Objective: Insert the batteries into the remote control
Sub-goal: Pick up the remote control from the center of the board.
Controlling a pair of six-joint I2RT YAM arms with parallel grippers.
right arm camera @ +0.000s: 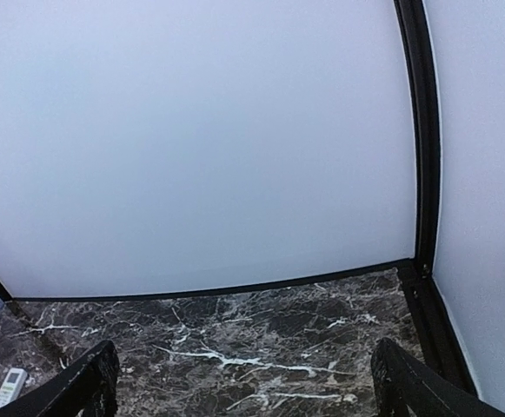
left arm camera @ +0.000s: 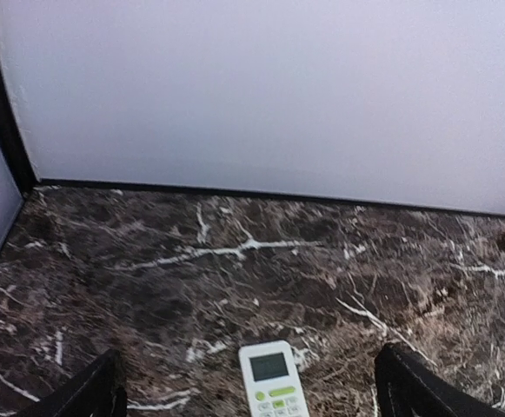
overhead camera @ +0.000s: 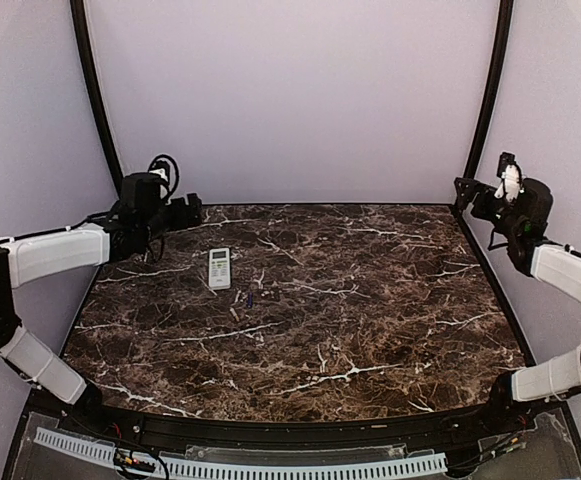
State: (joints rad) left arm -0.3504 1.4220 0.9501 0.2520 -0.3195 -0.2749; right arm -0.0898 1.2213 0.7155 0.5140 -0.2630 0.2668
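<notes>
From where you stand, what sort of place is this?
Probably a robot test booth: plain pale walls enclose a dark marble-patterned table, with a left arm and a right arm mounted at its near edge.

REMOTE: your white remote control (overhead camera: 219, 267) lies flat, face up, display showing, left-rear on the tabletop (overhead camera: 370, 300) | BATTERY: you see one dark bluish battery (overhead camera: 249, 298) loose just beside its near-right corner

The left arm (overhead camera: 55, 255) reaches in from nine o'clock with its elbow folded low. The left gripper (overhead camera: 188, 210) sits near ten o'clock, jaws wide and empty. The right arm (overhead camera: 570, 275) is folded at three o'clock. The right gripper (overhead camera: 467, 192) is raised toward two o'clock, jaws equally wide, holding nothing.
</notes>
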